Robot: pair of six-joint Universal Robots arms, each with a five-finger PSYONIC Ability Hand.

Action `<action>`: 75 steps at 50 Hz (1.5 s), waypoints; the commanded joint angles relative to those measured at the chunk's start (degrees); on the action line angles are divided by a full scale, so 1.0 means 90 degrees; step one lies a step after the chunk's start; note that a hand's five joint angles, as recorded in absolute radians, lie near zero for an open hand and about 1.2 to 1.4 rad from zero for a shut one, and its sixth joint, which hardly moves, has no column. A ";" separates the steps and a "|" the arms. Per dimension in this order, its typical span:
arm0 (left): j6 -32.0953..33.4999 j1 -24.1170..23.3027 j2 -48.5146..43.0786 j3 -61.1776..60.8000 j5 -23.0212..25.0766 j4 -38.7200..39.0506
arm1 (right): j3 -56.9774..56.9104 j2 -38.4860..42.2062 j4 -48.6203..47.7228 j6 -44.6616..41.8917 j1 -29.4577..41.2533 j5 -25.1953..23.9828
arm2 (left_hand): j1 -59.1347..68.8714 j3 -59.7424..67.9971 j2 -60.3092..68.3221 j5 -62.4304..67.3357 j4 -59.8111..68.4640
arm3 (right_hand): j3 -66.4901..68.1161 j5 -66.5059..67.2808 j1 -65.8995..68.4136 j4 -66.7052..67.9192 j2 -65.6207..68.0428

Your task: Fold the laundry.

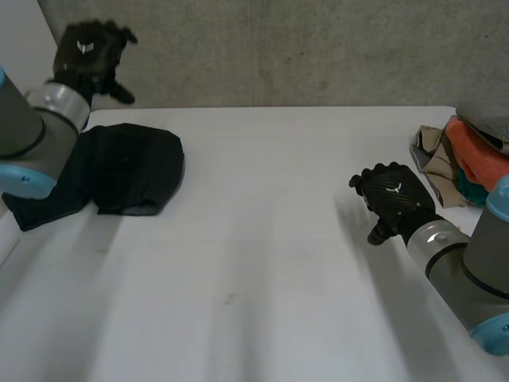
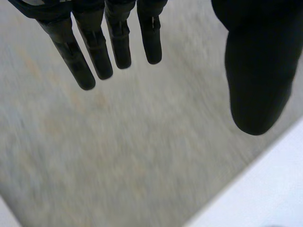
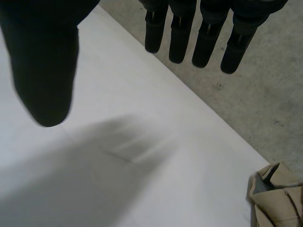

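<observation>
Laundry in two lots on the worktop, well apart. At the left edge, a black garment: flat, compact, rounded at one end, partly hidden behind the left arm, with a looser end trailing toward the near corner. Smooth, few creases. Looks folded already and parked to one side, judging from its shape.

At the far right edge, an unsorted pile: beige cloth with a grey inner face, then orange and a little teal on top. Crumpled, overlapping, clearly not yet folded. Visible too in the right wrist view as a beige corner, lying at the lower right.

Left hand raised clear of the worktop near its far left corner, against the grey wall. Fingers straight, thumb wide apart, holding nothing. Probably lifted away so as to leave the black piece undisturbed.

Right hand hovering over bare worktop near the pile, apart from it. Fingers straight, thumb spread wide, empty. Placed, by the look of it, to reach the pile for the next piece.

Middle of the worktop bare, likely meant as folding space.
</observation>
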 commanded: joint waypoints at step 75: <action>0.1142 -0.0485 -0.0762 -0.0039 -0.0571 -0.1164 | 0.0222 -0.0160 0.0056 -0.0046 -0.0133 0.0072 | -0.1483 -0.1561 -0.1527 -0.1450 -0.1473 | -0.0892 -0.0721 -0.0849 -0.0824 -0.0871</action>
